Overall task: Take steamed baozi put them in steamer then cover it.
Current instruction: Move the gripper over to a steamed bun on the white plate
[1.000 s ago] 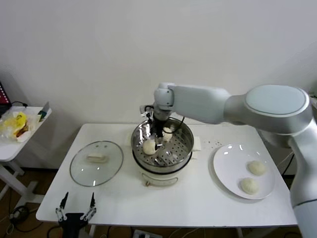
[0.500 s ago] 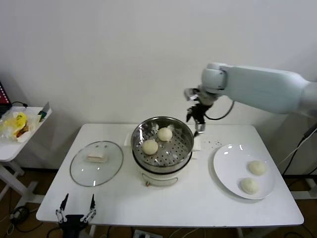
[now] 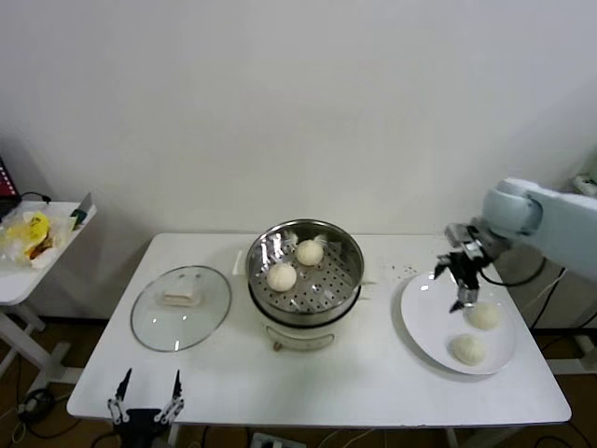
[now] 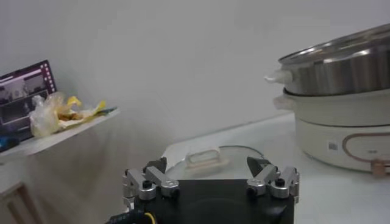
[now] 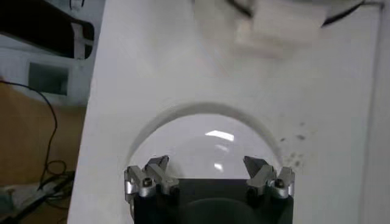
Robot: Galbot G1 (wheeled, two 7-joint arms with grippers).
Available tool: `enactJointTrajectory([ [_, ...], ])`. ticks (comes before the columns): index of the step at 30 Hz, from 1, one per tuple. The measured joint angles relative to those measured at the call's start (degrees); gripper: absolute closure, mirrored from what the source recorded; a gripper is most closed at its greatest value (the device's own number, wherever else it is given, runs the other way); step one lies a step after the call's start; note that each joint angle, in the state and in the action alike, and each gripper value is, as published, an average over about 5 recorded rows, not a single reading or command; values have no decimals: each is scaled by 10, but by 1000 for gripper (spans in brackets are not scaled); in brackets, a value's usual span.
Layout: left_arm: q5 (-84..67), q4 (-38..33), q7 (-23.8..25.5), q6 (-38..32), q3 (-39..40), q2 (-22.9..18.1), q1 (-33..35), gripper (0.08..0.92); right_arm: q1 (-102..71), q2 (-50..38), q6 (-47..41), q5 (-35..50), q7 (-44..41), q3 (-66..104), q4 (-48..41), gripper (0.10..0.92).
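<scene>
White table [image 3: 354, 383] against a plain white wall carries the steamer [image 3: 305, 271], cover [image 3: 181, 307] and plate [image 3: 424, 313]. Right gripper [image 3: 460, 280] hovers over the plate, fingers spread, empty (left gripper [image 3: 145, 406] parked low, open too).

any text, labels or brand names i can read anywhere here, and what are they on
None can be read.
Steamer: a small mark on its white base, too small to read.
Screen on the side table: shows pictures, too blurred to read.
Table: small dark specks beside the plate, unreadable.
Lid, buns: no text visible.
</scene>
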Motion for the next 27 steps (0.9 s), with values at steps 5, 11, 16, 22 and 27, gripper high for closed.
enactJointTrajectory([
  [5, 1, 6, -2, -2, -6, -4, 4, 177, -80, -22, 8, -48, -1, 59, -11, 203],
  [11, 1, 15, -2, -3, -9, -9, 1, 177, -154, -28, 14, -88, -1, 114, -35, 203],
  [16, 2, 23, -2, -3, -10, -10, -3, 177, -192, -22, 15, -107, 1, 140, -56, 203],
  [22, 4, 27, -2, -3, -11, -10, -6, 177, -219, -6, 15, -120, 1, 158, -76, 203],
  [27, 5, 30, -2, -3, -13, -10, -5, 177, -234, 11, 15, -129, 1, 165, -91, 203],
])
